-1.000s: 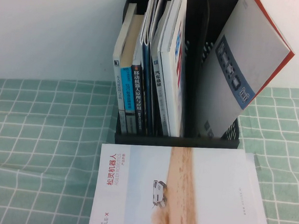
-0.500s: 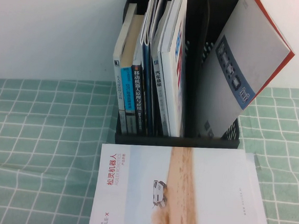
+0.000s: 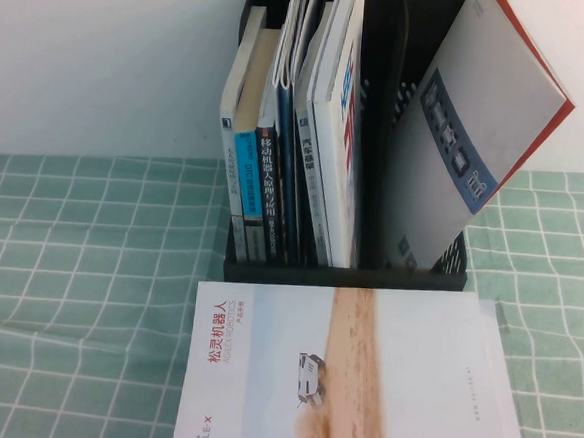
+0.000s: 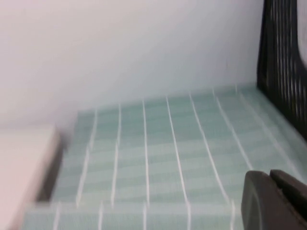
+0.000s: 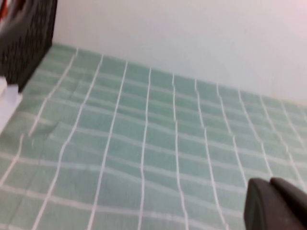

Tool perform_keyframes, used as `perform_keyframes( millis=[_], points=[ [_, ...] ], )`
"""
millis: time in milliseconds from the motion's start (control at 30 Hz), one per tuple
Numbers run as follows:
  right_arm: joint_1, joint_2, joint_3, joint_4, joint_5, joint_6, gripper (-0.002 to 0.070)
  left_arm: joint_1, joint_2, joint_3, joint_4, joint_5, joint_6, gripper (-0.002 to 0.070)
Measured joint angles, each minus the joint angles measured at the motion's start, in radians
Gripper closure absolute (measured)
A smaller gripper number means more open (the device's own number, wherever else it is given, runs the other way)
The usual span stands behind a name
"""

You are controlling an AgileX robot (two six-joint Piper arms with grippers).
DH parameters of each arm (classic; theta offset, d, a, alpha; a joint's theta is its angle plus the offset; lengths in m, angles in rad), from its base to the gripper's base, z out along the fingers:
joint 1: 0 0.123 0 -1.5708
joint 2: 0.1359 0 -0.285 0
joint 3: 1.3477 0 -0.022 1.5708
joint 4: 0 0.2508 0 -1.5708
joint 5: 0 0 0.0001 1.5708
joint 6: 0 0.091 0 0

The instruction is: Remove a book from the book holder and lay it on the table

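Books wait in the rack as both my arms rise

High view: Neither of my arms shows here. The book holder (image 3: pixel 343 275) stands at the far side of the table (image 3: pixel 78 264), against the white wall. Its left slots hold a row of upright volumes (image 3: pixel 285 168); in its right slot the book (image 3: pixel 468 141), white-grey with a slate-blue band of small pictures, leans out to the right with a red-orange booklet (image 3: pixel 551 122) behind it. A large white brochure (image 3: pixel 351 379) with a sandy strip and a small car lies flat on the cloth just in front of the rack's low rim. The book has not left the holder, so I judge the task is at its very start, with the arms just starting to move.

Left wrist view: My left gripper (image 4: pixel 276 201) rises well above bare green cloth, fingers pressed together on nothing. The rack's perforated black wall stands at the edge of the view, well apart from the claw.

Right wrist view: My right gripper (image 5: pixel 273 203) also rises over bare cloth, pressed together and empty. A corner of the rack shows in the distance.

Next, I judge, the right arm, being nearer the leaning book, must spread its fingers, rise to the free upper edge, pinch it and lift it clear of the divider.
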Motion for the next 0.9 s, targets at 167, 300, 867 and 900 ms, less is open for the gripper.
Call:
perform_keyframes(
  millis=[167,300,867,900],
  points=[
    [0.0,0.0,0.0,-0.006,-0.25,0.0,0.0678,0.0,0.0,0.003,0.008,-0.245,0.0,0.0676],
    [0.0,0.0,0.0,-0.029,-0.409,0.026,0.0678,0.0,0.0,0.003,0.01,-0.413,0.0,0.0676],
    [0.0,0.0,0.0,-0.032,-0.613,0.111,0.0678,0.0,0.0,0.003,-0.11,-0.417,-0.049,0.0676],
    [0.0,0.0,0.0,-0.032,-0.613,0.111,0.0678,0.0,0.0,0.003,-0.118,-0.417,-0.07,0.0676]
  ],
)
